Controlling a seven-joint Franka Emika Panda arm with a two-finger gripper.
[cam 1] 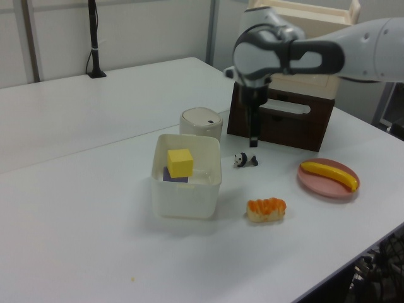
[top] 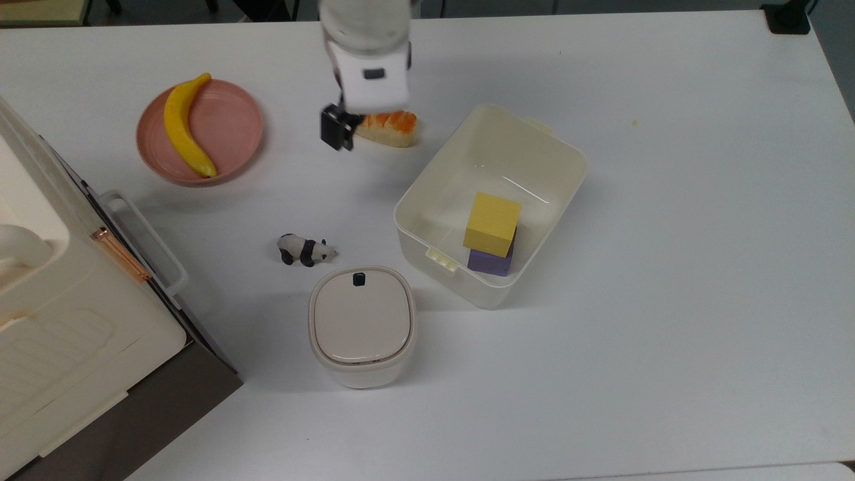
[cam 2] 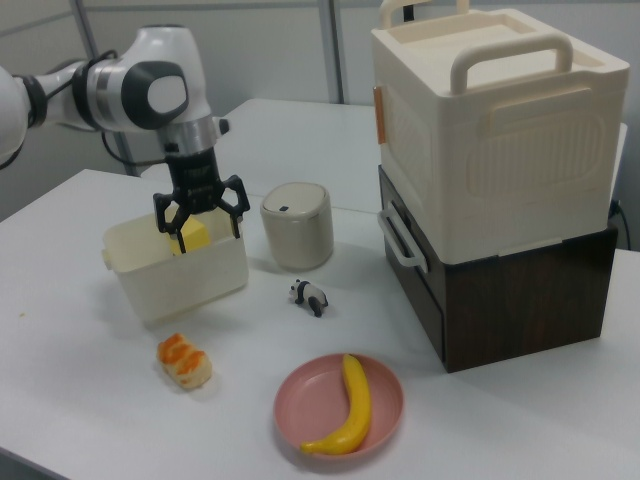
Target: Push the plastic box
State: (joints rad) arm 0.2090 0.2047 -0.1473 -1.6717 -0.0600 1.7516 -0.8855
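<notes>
Plastic box (top: 454,170): lidless cream-white tub standing skewed on the white table (top: 668,267), about mid-table in the top view; upright, and nothing outside it touches it
Inside the box: a yellow cube (top: 492,224) stacked on a purple block (top: 489,262), both in the corner of the box nearest the top view's lower edge; the rest of the floor is bare
Lidded container (top: 361,325): rounded-square pot with a beige lid, just beside the box's lower-left corner in the top view, with a narrow strip of table between them
Toy sushi (top: 391,129): rice with an orange topping, near the box's upper-left long side in the top view, apart from it
Gripper (cam 2: 198,215): hangs in the air, fingers pointing down and spread apart with nothing between them; in the top view it sits over the sushi's left end, up and to the left of the box, and no finger meets the box wall
Panda figure (top: 305,250): on the table left of the box in the top view, farther off than the lidded container
Pink plate (top: 234,133): well apart from the box towards the top view's left, with a banana (top: 186,127) lying on it
Cream-and-brown case (cam 2: 490,150): farthest from the box, at the top view's left edge
Progress: by my reading the push has not begun, since there is no contact
Left to do: bring the fingers down beside a box wall, meet it, then slide the box; the sushi and the lidded container lie close enough to get in the way
</notes>
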